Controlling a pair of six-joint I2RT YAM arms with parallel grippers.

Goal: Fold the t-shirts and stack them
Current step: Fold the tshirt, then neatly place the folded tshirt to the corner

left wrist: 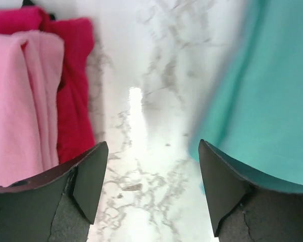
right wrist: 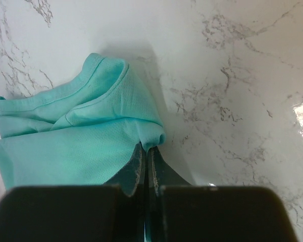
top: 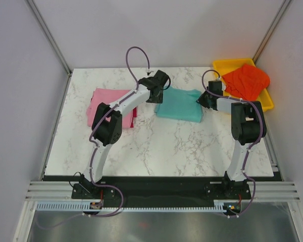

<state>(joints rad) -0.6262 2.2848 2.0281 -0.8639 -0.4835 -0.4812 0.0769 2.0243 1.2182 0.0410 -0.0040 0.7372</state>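
Here the right gripper (right wrist: pixel 145 151) is pinched tight on the right edge of the teal t-shirt (top: pixel 179 104), which lies folded mid-table with its long axis running left to right. The cloth bunches in soft ridges at the grip. The left gripper (left wrist: pixel 151 146) hangs wide open and holds nothing, over bare marble table (top: pixel 166 146) between the teal shirt and the pink t-shirt (top: pixel 108 101), which lies atop the crimson t-shirt (left wrist: pixel 73 75).

The top camera looks down on the teal t-shirt (top: pixel 179 104) from high on its near side; the wrist cameras peer down close at its left and right edges, all sharing it.
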